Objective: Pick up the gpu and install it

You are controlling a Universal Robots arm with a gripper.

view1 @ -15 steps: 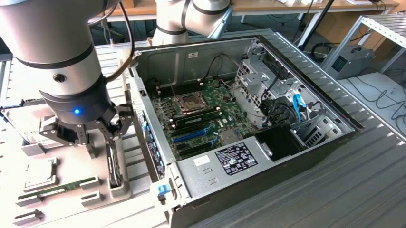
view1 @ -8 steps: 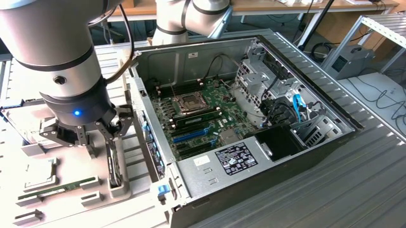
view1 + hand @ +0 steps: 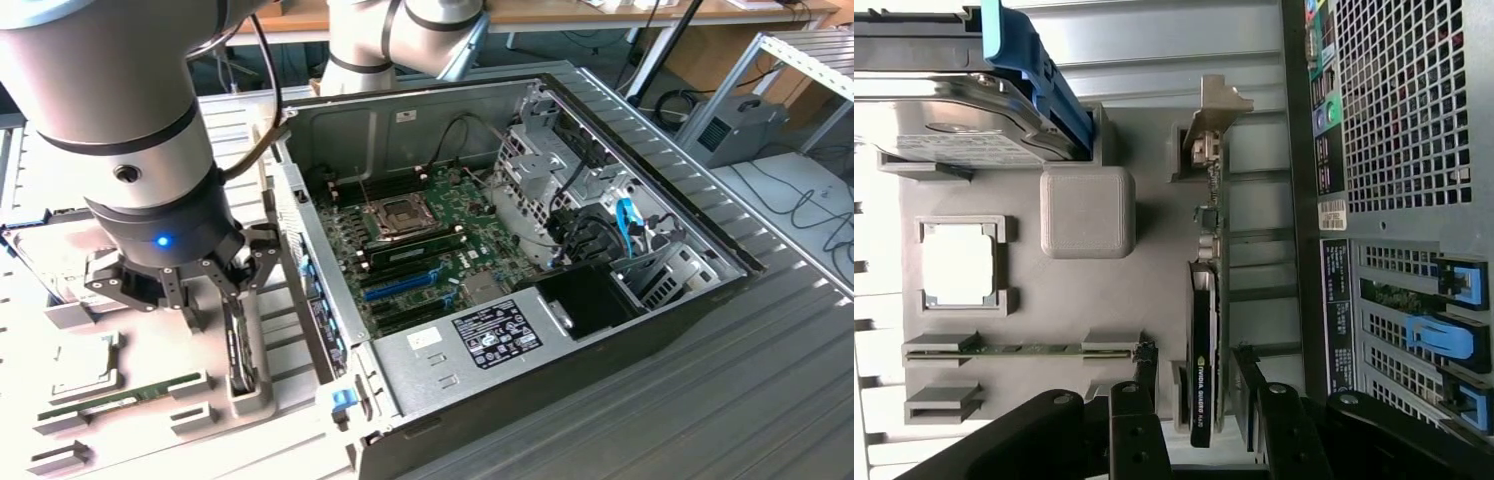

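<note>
A Universal Robots arm's gripper (image 3: 220,305) hangs over the grey parts tray (image 3: 1084,300), its fingers (image 3: 1139,410) part open; the gpu (image 3: 1204,330) stands on edge in a tray slot directly beneath, running between the two fingers, which sit to either side of it and do not appear to touch it; nothing is held.

The card is slim and dark; a black shroud with a green logo covers the end nearest the fingers; a thin green board edge shows along one side; a silvery metal bracket (image 3: 1219,110) closes off the end farthest from the gripper.

Judged from its build, the card should be light and stiff, but fragile; bare board components and a small fan would not take pressure well, and the smooth shroud may prove slippery. The safest hold looks to be across its two flat faces along the upper long edge, near mid-length so it does not tip, keeping clear of the bracket and of the connector edge seated in the slot.

Beside the gripper, on the side away from the open computer case (image 3: 534,250), the tray holds a thin green memory stick (image 3: 1019,350), a square processor (image 3: 959,262) and, farther off, a silver hard drive (image 3: 974,110) in a blue frame; the case lies close by on the gripper's other side, its motherboard exposed.
</note>
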